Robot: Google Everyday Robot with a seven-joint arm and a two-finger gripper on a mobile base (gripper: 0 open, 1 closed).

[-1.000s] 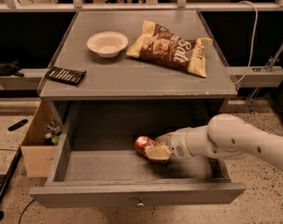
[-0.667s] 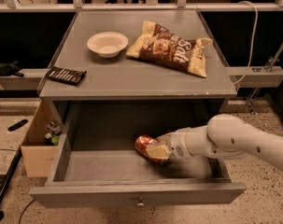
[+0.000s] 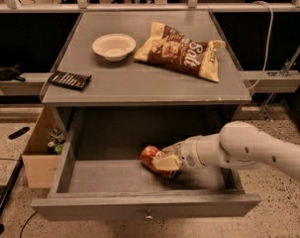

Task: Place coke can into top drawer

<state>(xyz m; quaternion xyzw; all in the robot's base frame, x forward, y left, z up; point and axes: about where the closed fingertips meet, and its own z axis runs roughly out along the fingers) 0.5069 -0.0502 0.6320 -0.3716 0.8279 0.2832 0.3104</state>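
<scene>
Cardboard box [image 3: 38, 162] sits just left of top drawer [image 3: 144, 208], w/ a few small items [image 3: 55, 140] inside, too small to tell. Above drawer, on cabinet top [image 3: 139, 88], L to R: dark flat packet [image 3: 69, 80], white bowl [image 3: 114, 46], brown-and-cream chip bag [image 3: 181, 51]. Drawer is pulled open; coke can [image 3: 149, 155] is inside it, approx mid-drawer, tilted, low by the floor. Gripper [image 3: 165, 161] is inside drawer too, fingers opening to release can. White arm [image 3: 253, 150] comes in over drawer's right side.
</scene>
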